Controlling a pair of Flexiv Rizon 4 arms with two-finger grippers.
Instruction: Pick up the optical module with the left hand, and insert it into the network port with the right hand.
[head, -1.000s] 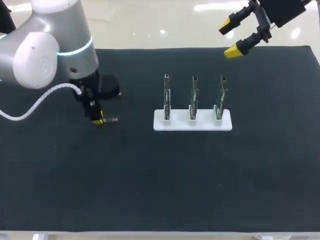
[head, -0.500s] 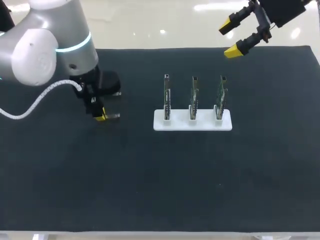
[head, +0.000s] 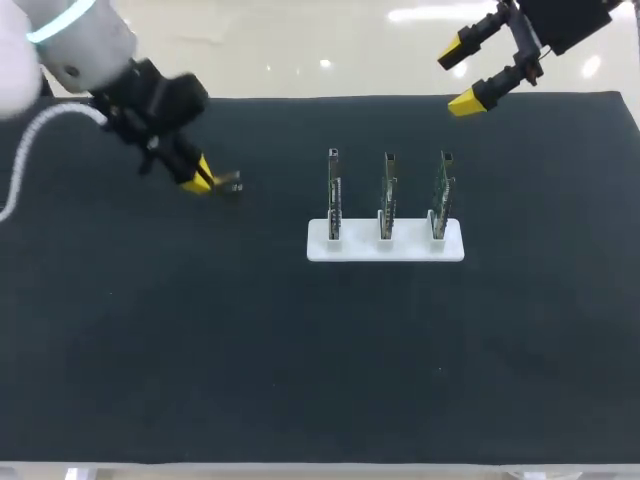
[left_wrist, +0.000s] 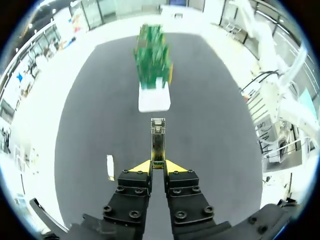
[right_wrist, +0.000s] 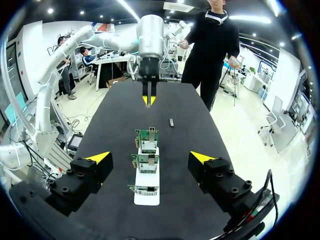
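My left gripper (head: 200, 180) hangs above the left part of the black mat, shut on the slim silver optical module (head: 227, 184). In the left wrist view the module (left_wrist: 158, 136) sticks out straight ahead of the left gripper (left_wrist: 158, 164), pointing toward the white stand (left_wrist: 154, 99). The stand (head: 385, 246) holds three upright green network boards (head: 388, 195) in the middle of the mat. My right gripper (head: 472, 72) is open and empty, high over the far right edge. In the right wrist view the boards (right_wrist: 147, 140) lie ahead of the right gripper (right_wrist: 150, 158), and the left gripper (right_wrist: 148, 100) is beyond them.
A small silver piece (left_wrist: 110, 166) lies flat on the mat (head: 320, 360) beside and below the left fingers. It also shows past the stand as the silver piece (right_wrist: 171, 122).
My left arm has lifted off the mat with the module and swung it to point toward the stand. The right arm has stayed still.
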